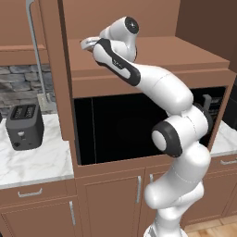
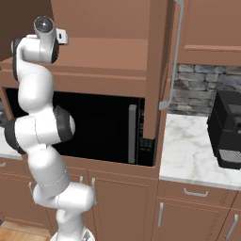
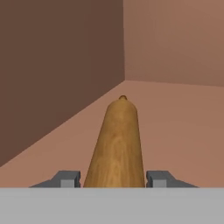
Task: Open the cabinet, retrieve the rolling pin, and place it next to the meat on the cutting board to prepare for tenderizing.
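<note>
The gripper (image 3: pixel 113 179) sits half-open at the frame's bottom, its 2 fingers (image 3: pixel 68 178) flanking the pin (image 3: pixel 117 144) (apparently clamped) inside the cabinet (image 1: pixel 152 51), ready for lifting out

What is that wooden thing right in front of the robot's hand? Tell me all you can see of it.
It is the rolling pin, a tan cylinder with visible wood grain and a small knob at its far end. It lies lengthwise, pointing away from the camera, on the reddish-brown floor of the open cabinet. The gripper has one dark fingertip on each side of its near end; whether they press it cannot be told.
</note>
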